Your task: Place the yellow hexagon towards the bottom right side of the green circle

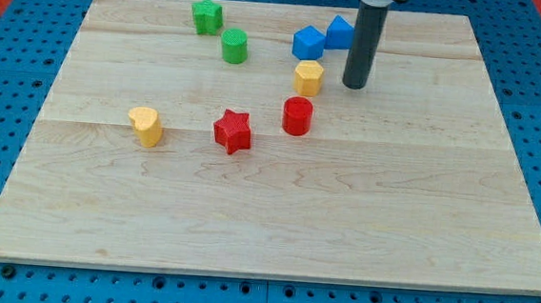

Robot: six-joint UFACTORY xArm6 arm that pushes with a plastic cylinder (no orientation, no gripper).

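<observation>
My tip sat bare, just right of the yellow hexagon; next, a leftward nudge toward the green circle.

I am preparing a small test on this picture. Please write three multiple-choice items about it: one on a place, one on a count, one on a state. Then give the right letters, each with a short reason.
1. Where is my tip relative to the yellow hexagon?
A. at the view's right of it
B. at the view's left of it
C. on top of it

2. How many blue blocks are on the board?
A. one
B. two
C. three

3. Is my tip touching the yellow hexagon?
A. yes, pressed against it
B. no, bare wood shows between them
C. it is hidden

Answers:
1 A, the rod's end stands on the hexagon's right side.
2 B, the two blue blocks sit together near the view's top.
3 B, a gap of wood separates them.
</observation>
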